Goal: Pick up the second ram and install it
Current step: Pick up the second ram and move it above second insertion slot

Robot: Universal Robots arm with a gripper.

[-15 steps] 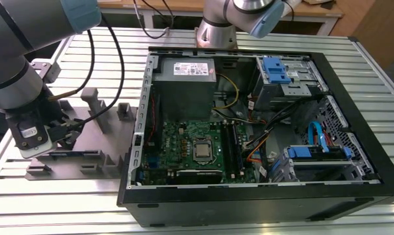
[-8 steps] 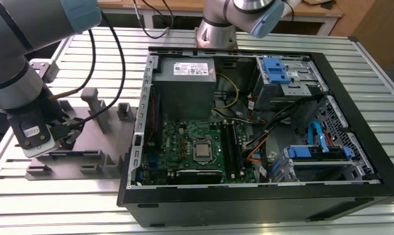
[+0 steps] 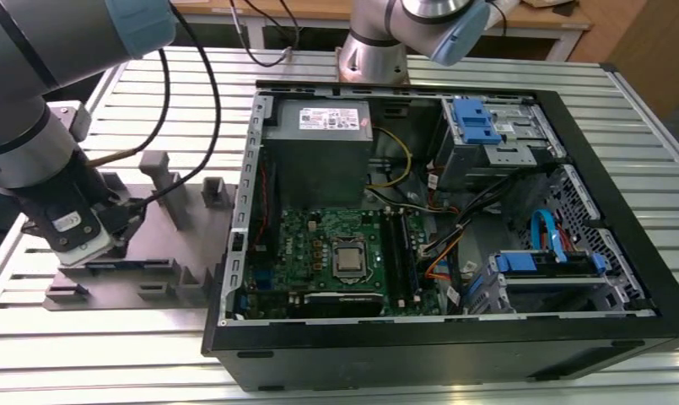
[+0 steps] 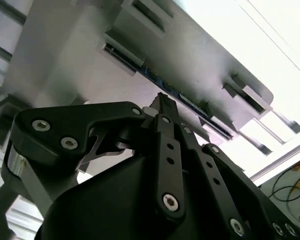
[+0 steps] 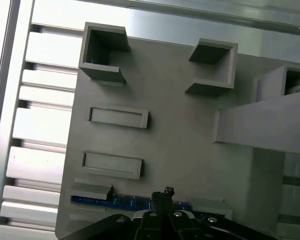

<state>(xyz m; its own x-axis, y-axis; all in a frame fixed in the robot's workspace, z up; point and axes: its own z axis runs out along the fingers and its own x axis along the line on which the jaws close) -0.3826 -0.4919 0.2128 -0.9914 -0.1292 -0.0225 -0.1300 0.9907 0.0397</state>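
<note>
One-handed: pinches second ram (image 5: 125, 202) at its upper edge with gripper (image 5: 163, 193), fingertips (image 4: 161, 103) nearly together, in grey holder block (image 5: 165, 135), exterior view's left of open computer case (image 3: 429, 359).

The second ram (image 5: 125, 202) is seen as a blue strip against the plain grey holder block (image 5: 180, 150). The gripper (image 5: 162, 193) is coloured black, and the motherboard (image 3: 316, 245) green.

On the tabletop (image 3: 114, 359), the holder block (image 3: 159, 253) lies at the exterior view's left, the computer case (image 3: 429, 363) just right of it. The second ram (image 5: 117, 202) sits in the block's second slot from the front, under the hand (image 3: 95, 250).
</note>
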